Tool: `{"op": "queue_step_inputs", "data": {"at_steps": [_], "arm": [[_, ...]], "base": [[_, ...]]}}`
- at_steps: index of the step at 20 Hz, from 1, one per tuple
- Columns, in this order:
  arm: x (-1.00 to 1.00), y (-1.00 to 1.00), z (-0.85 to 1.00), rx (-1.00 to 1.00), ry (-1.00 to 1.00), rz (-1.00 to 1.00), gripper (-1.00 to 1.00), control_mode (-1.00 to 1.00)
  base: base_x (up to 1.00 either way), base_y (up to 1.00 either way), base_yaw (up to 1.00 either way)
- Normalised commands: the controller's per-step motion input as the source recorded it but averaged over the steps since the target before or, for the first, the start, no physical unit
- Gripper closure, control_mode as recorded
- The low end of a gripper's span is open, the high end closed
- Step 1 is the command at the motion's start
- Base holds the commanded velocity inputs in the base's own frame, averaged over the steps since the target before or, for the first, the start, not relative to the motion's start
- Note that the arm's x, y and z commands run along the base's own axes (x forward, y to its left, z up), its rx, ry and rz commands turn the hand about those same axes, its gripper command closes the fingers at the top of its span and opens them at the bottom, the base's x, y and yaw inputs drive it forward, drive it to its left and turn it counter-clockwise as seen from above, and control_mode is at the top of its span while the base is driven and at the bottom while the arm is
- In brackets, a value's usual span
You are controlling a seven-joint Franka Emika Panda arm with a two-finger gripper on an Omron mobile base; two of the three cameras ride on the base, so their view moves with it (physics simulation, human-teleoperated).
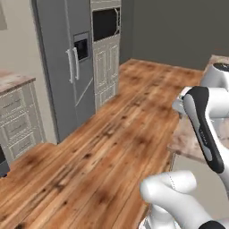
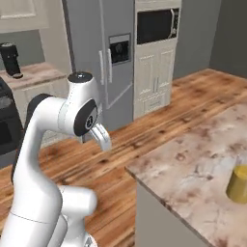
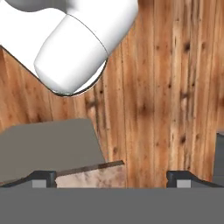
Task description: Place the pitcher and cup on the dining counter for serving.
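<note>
Gripper (image 3: 112, 178) hanging with fingers spread wide, empty, over wood floor (image 3: 166, 87) and counter (image 3: 89, 175) corner. Right base view is showing the yellow pitcher (image 2: 238, 184) sitting on counter near its right edge; fridge (image 1: 67, 62) standing behind.

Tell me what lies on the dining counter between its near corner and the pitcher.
Nothing: in the right base view the dining counter is bare marbled stone from its near corner to the pitcher.
</note>
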Motion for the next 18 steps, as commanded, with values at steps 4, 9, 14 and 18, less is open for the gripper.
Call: {"op": "queue_step_inputs", "data": {"at_steps": [4,9,14,18], "arm": [[0.0,0.0,0.0,0.0,0.0,0.0,-1.0,1.0],[0.0,0.0,0.0,0.0,0.0,0.0,-1.0,1.0],[0.0,0.0,0.0,0.0,0.0,0.0,-1.0,1.0],[0.0,0.0,0.0,0.0,0.0,0.0,-1.0,1.0]], "base": [[0.0,0.24,0.96],[0.0,0.22,0.95],[0.02,0.12,0.93],[0.09,0.1,0.9]]}}
